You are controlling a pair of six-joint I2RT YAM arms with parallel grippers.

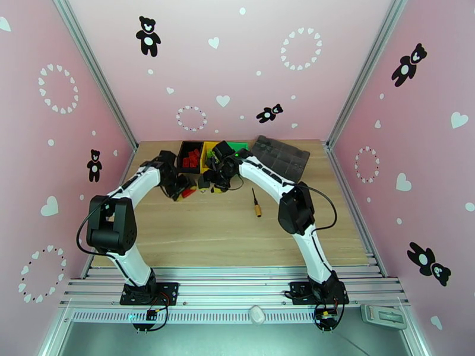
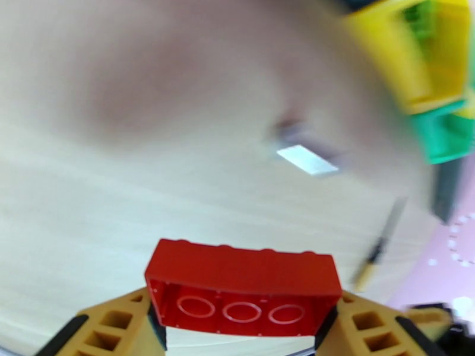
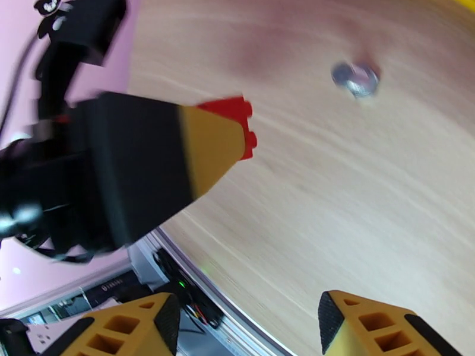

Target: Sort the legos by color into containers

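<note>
The left tool [image 3: 237, 137] hid most of the red lego [image 3: 234, 109]; the metal piece [image 3: 355, 78] at one o'clock was blurred.

No word, brand or number can be read anywhere: the pink walls [image 1: 237, 66] bear just printed teddy bears, hearts and dotted rings, and the pale marking on the dark plate [image 3: 114, 285] is too blurred to read.
</note>
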